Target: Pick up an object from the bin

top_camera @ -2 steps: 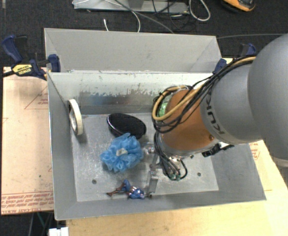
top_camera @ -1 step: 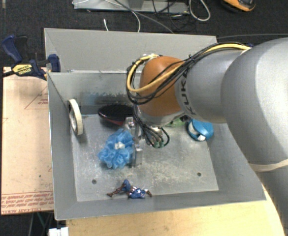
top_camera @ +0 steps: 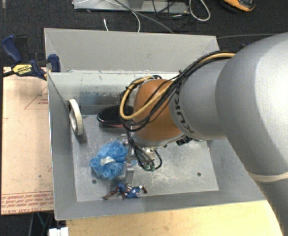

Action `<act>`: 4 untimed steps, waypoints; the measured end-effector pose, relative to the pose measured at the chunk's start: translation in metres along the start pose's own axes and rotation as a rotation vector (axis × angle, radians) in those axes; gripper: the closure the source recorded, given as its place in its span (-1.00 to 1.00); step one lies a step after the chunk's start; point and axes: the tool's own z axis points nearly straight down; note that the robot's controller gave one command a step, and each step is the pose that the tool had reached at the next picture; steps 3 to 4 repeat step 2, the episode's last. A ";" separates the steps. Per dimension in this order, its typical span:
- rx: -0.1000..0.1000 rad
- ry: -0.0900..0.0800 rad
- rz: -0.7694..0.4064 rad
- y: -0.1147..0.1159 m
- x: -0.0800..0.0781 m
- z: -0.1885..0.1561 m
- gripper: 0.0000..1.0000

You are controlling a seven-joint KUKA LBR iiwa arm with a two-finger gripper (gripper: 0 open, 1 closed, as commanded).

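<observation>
We take the blue crumpled wad (top_camera: 108,161) as our landmark; it lies on the floor of the grey bin (top_camera: 193,173), left of centre. The gripper (top_camera: 129,173) hangs just beside the wad's right edge, pointing down from under the arm's orange cover (top_camera: 153,113). It stands so close that it may be touching the wad, though we cannot be sure from this angle. We cannot tell whether the gripper is released or clenched, and we see nothing held in it.

Just below the wad, toward the bin's front wall and right under the gripper's tip, lies a small blue-and-red thing (top_camera: 128,192), apart from the wad. Up and to the left of the wad, a roll of white tape (top_camera: 75,116) leans on edge against the bin's left wall. Straight above the wad, near the back wall, sits a black oval thing (top_camera: 110,116), its right end hidden by the orange cover.
</observation>
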 end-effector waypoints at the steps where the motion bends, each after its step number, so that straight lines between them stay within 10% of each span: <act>1: 0.002 0.008 -0.018 -0.004 -0.020 0.002 -1.00; 2: 0.000 0.008 -0.223 -0.032 -0.019 0.002 1.00; 4: 0.000 0.008 -0.223 -0.032 -0.019 0.002 1.00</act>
